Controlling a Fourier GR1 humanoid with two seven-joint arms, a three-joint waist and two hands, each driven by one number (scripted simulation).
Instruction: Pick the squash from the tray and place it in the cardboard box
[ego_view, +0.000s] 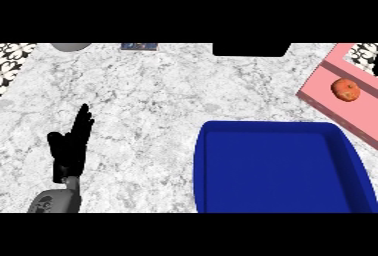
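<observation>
Left hand (70, 145) rests lower left, fingers straight. Right hand out of frame — it must reach upper right, curl around the squash (345, 89) on the pink tray (319, 97).

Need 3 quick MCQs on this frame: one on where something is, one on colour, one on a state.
1. Where does the squash lie?
A. in the blue tray
B. on the pink surface at the right edge
C. beside the left hand

2. What colour is the tray?
A. blue
B. green
C. white

3. How is the left hand?
A. curled round the squash
C. pressing on the tray
B. open, fingers straight, holding nothing

Key: 1 B, the orange squash sits on the pink surface, apart from the tray. 2 A, its rim and floor are deep blue. 3 B, the fingers are straight over bare counter. The right hand does not show.
</observation>
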